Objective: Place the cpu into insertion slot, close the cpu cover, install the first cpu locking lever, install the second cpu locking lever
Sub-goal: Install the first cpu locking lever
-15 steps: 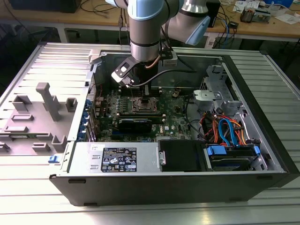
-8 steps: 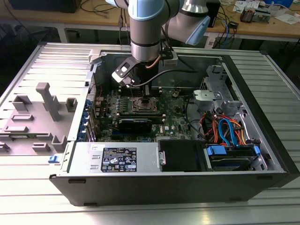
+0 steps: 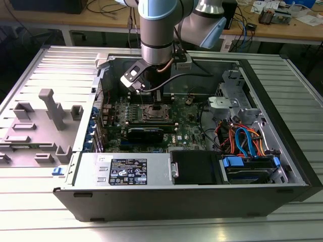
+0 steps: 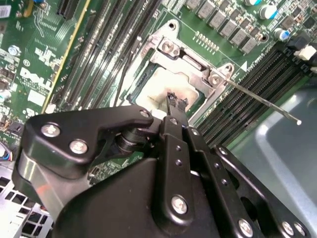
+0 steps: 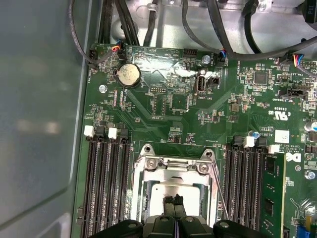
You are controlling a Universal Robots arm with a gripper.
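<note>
An open computer case (image 3: 151,201) sits on a ridged metal table (image 3: 40,217). Wooden desks (image 3: 282,31) stand behind at the frame's top. In the first wrist view the claw (image 5: 173,201) is pinched narrow and holds nothing. It hangs right over the shiny cpu (image 5: 171,187), which is framed by the cpu cover (image 5: 173,168).

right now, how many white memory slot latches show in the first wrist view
4. Two white latches sit on the coin cell side of the cpu cover, two on the opposite side. Others may be hidden.

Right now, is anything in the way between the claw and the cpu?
Nothing visible is. The claw hangs right above the cpu, whose silver top shows through the window of the cpu cover.
</note>
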